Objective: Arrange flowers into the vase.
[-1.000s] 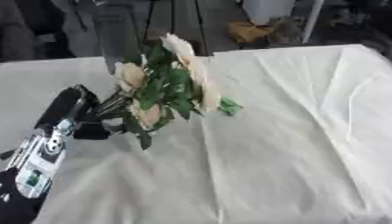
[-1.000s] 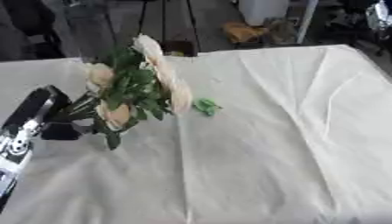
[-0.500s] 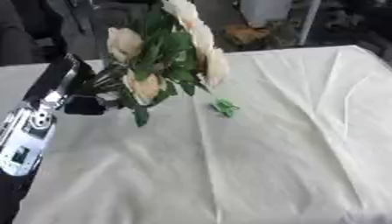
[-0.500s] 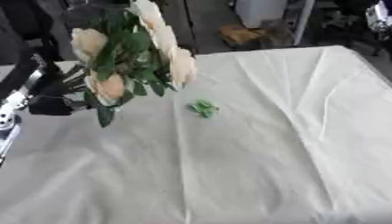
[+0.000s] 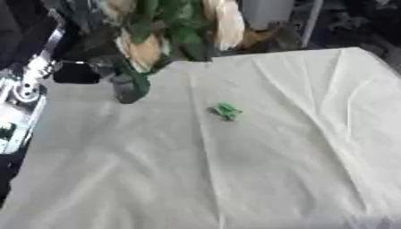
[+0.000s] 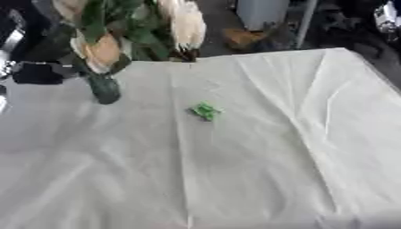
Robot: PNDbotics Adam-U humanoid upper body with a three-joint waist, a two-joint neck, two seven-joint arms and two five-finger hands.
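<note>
Up at the far-left edge, left hand with fingers indiscernible beside flowers; cloth mostly open.

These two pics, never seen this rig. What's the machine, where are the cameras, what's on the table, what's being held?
Both pictures come from one stereo camera in a humanoid robot's head, looking down at its work: left eye view and right eye view, the same moment.

The black and silver shape at the left edge is the robot's left arm; its left hand appears to hold a bunch of flowers with cream blooms and green leaves, raised above the far left of the table. The picture is blurred, so I cannot tell how the fingers sit.

The table is covered with a creased white cloth. On it lies one small green piece, perhaps a fallen leaf. No vase and no right hand show.
</note>
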